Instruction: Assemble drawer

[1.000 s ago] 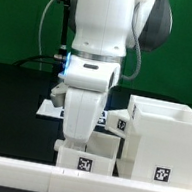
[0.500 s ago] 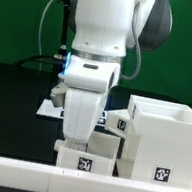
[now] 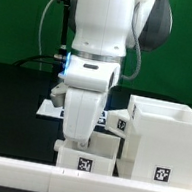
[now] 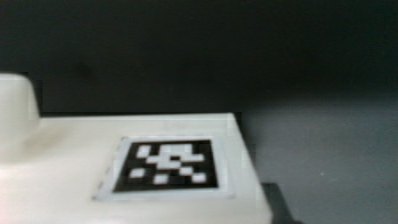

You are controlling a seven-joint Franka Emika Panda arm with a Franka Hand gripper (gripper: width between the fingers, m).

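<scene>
Drawer tray nearest, just beside the drawer casing | gripper low over tray, unmoved over the last second; fingers hidden, spread cannot be told | marker board behind | judgement: arm paused, no assembly progress.

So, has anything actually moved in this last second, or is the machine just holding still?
Whether the gripper's fingers have moved cannot be told, but the arm keeps the same low pose over the small tray. The large box casing, beside it at the exterior view's right, has not shifted either.
</scene>
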